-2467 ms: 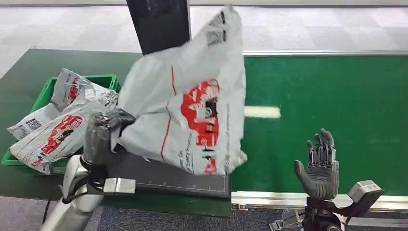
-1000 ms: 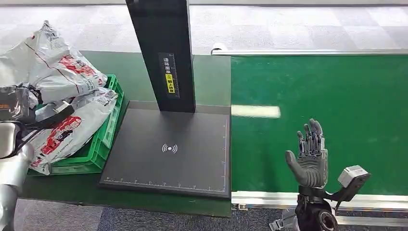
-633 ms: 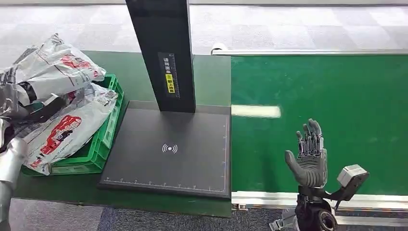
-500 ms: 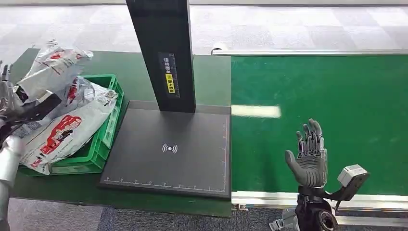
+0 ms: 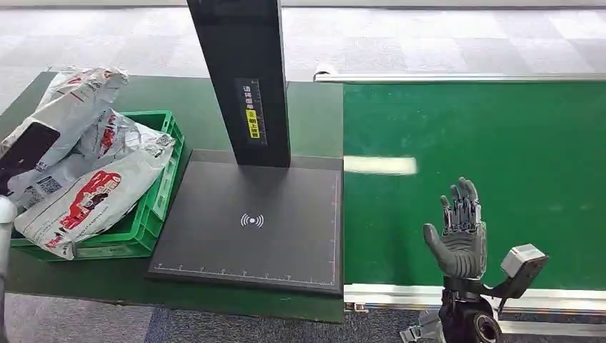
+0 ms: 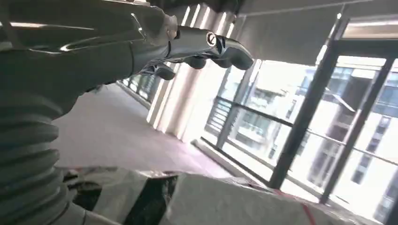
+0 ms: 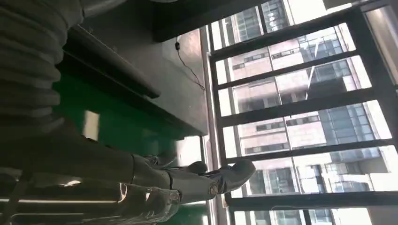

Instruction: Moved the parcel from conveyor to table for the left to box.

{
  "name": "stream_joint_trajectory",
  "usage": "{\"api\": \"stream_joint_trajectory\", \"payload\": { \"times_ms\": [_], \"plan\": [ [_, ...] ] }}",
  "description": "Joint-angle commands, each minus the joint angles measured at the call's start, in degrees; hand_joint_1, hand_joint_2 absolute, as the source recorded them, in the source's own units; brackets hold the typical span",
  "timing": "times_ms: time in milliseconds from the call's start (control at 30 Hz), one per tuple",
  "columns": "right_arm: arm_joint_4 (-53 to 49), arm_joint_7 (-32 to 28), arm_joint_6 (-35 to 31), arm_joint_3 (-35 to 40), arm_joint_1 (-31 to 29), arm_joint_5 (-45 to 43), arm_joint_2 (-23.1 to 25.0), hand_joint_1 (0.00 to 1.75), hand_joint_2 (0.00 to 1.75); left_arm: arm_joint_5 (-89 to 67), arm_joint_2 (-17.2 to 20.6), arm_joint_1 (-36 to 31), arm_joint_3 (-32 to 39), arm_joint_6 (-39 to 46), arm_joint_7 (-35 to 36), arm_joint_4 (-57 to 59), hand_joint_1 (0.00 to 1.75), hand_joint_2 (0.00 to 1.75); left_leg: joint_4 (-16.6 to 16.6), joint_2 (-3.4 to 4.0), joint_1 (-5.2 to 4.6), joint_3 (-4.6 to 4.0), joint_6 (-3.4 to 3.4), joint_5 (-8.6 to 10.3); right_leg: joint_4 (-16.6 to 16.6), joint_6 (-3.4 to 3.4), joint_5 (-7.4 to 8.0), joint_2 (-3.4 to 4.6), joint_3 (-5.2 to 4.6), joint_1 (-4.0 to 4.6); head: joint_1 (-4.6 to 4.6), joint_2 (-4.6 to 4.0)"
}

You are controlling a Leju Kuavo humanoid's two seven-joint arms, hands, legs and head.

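On the desk (image 5: 214,93), at its left end, stood a green crate (image 5: 154,207) heaped with grey-white poly mailer bags printed in red. Item of record: the topmost parcel (image 5: 75,96), lying across the pile at the crate's far left, partly over the rim, crumpled and folded on itself. Handling, as judged: light, soft, no rigid form; glossy film likely slippery, prone to slide off the heap; contents appeared flat and unbreakable, though that could not be confirmed. Best hold, as judged: a bunched fold or corner of the film, or a pinch across the flat body away from the barcode label. Left robot hand (image 6: 187,44): seen from the wrist camera with fingers extended and loosely apart, nothing in them, raised above the bags. Right robot hand (image 5: 461,232): upright over the near edge of the green conveyor (image 5: 500,143), palm turned inward, fingers straight and apart, holding nothing. Between crate and conveyor: a black scanner plate (image 5: 250,229) with upright post (image 5: 243,71), its surface bare.
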Motion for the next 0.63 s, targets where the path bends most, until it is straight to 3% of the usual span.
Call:
{"api": "stream_joint_trajectory", "payload": {
  "times_ms": [33,67,133,200,300,367,533,633],
  "plan": [
    [1.8,0.3,0.0,-2.2,-0.4,0.3,0.0,0.00,1.75,26.7,-6.4,7.3,2.6,-15.4,-8.2,-17.8,0.00,1.75,-0.1,-0.21,0.03,0.06,0.05,0.03,-0.1,0.04,0.01,-0.12,0.16,0.03,0.00,0.00],
    [1.9,0.2,0.1,-2.2,-0.5,0.3,0.1,0.00,1.75,27.0,-6.5,8.1,2.1,-14.9,-7.7,-18.7,0.00,1.75,-0.1,-0.15,-0.02,0.10,0.05,0.03,-0.1,0.05,0.00,-0.07,0.14,-0.02,0.00,0.00],
    [2.3,0.2,0.0,-2.0,-0.7,0.3,0.1,0.00,1.75,41.8,-9.5,12.8,1.8,-23.8,-11.1,-24.7,0.00,1.75,-0.2,-0.13,-0.03,0.16,0.06,0.04,-0.2,0.05,0.02,-0.05,0.21,-0.04,0.00,0.00],
    [2.0,0.1,0.1,-1.9,-0.3,0.1,0.7,0.00,1.75,50.5,-17.4,24.4,-3.3,-31.6,-13.9,-35.5,0.00,1.75,-0.2,-0.08,-0.09,0.26,0.07,0.03,-0.2,0.06,0.01,-0.01,0.28,-0.09,-0.02,0.00],
    [-0.4,1.2,0.5,-1.4,1.7,0.2,1.9,0.00,1.75,42.3,-27.4,35.0,-20.3,-23.8,-16.0,-38.4,0.00,1.75,-0.6,-0.43,-0.28,0.60,0.14,0.11,-0.5,0.14,-0.02,-0.34,0.67,-0.30,-0.02,0.00],
    [0.2,1.9,0.8,-0.2,2.0,0.5,2.4,0.00,1.75,43.2,-29.1,36.7,-26.3,-20.6,-16.8,-33.4,0.00,1.75,-0.4,-0.43,-0.38,0.51,0.20,0.00,-0.4,0.16,-0.10,-0.33,0.52,-0.38,0.00,0.00],
    [5.4,1.9,-0.2,3.9,0.2,1.8,3.3,0.00,1.75,45.9,-35.1,37.1,-28.1,-18.7,-13.6,-16.3,0.00,1.75,-0.2,0.09,-0.39,0.29,0.26,-0.20,-0.2,0.16,-0.08,0.11,0.28,-0.37,0.02,0.00],
    [6.7,1.8,-0.9,5.0,-0.5,2.3,3.6,0.00,1.75,44.8,-35.6,36.6,-29.0,-17.2,-15.0,-12.7,0.00,1.75,-0.2,-0.07,-0.39,0.34,0.27,-0.17,-0.3,0.13,-0.03,0.05,0.34,-0.38,0.00,0.00]
  ]
}}
